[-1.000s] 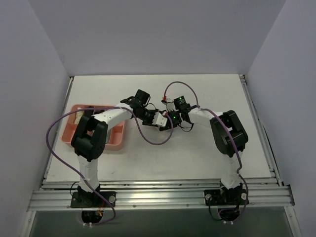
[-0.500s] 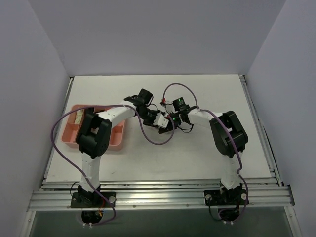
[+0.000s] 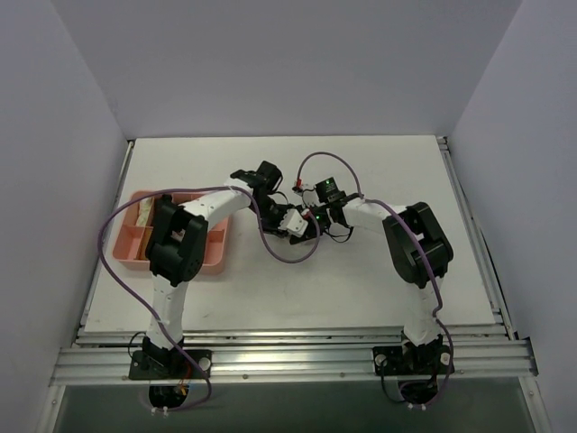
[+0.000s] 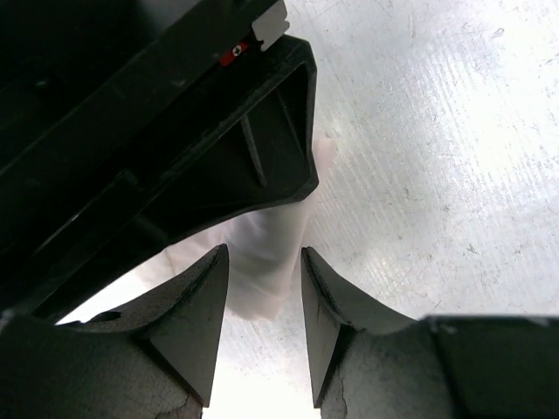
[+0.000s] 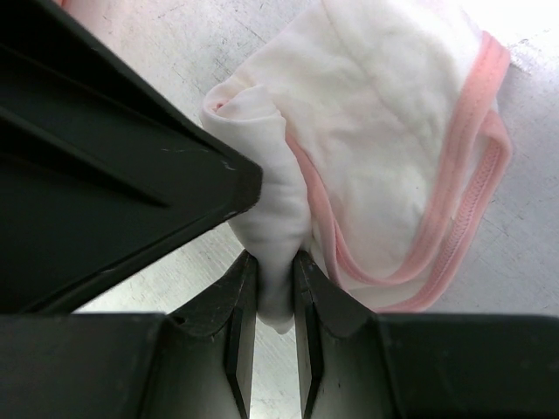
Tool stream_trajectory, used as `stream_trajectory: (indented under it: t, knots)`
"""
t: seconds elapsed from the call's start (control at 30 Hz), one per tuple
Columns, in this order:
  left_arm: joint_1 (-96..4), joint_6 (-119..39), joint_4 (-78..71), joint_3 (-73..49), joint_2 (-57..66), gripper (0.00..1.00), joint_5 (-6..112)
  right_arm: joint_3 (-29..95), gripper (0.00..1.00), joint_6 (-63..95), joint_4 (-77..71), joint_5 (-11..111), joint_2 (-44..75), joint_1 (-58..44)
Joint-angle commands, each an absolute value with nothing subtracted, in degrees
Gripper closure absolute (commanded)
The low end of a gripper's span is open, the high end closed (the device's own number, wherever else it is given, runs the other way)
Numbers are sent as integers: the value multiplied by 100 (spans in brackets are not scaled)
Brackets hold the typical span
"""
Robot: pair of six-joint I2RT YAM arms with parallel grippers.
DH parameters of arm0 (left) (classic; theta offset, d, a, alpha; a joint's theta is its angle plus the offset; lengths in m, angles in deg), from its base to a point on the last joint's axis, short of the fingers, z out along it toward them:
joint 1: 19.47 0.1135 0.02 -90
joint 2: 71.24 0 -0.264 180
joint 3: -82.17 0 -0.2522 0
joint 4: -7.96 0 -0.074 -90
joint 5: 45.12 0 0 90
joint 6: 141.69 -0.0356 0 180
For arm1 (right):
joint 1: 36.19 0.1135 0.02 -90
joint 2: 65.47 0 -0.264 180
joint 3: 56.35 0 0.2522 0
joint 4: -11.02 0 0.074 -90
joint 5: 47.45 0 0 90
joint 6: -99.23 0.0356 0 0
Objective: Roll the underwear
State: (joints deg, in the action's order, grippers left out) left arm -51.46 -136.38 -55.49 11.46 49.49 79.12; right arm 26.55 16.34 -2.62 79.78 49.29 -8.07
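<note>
1. White table (image 3: 379, 289), pale walls on three sides. A pink tray (image 3: 215, 262) sits toward the left edge, and both arms meet near the middle of the surface.
2. Underwear (image 5: 376, 131): white cloth with pink trim, lying on the table between the two claws. From overhead it is almost hidden beneath them.
3. Right claw (image 5: 275, 262): pressed nearly together, pinching a bunched fold at one edge of the underwear. The rest of the cloth fans out beyond the tips and lies flat, with the trim looping along its far side.
4. Left claw (image 4: 262, 257): spread. A pale lobe of cloth sits in the gap just past the tips, under the black body of the other claw. Whether the fingers touch it cannot be told.
5. Progress, as judged: one edge is gathered into a thick fold, which is only a start.
6. Remaining, as judged: most of the garment lies unrolled, and no tight roll is formed yet.
</note>
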Motion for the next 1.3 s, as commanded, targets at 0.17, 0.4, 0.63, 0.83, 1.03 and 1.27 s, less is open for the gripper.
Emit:
stream_trajectory:
  t: [0.17,0.4,0.63,0.83,1.03,1.27]
  knots:
    - [-5418,-13405,-4992,1059,5154,53,7564,2069,100,1327,-2058,7287,5432,-674]
    - [-5524,-13449,-5843,1559,5637,69,7546,1990,100,1441,-1865,7410,5248,-683]
    - [-5489,-13484,-8286,3446,6611,90,7758,1893,99,1872,-1478,7366,4686,-718]
    - [-5489,-13150,-8780,3801,6982,94,7609,1657,85,2302,-1030,7243,4150,-701]
    - [-5489,-12685,-9193,4249,7368,96,7564,1182,79,2663,-608,6927,3710,-701]
    - [-5515,-12552,-9395,4267,7492,97,7608,549,71,3058,-46,6435,3280,-709]
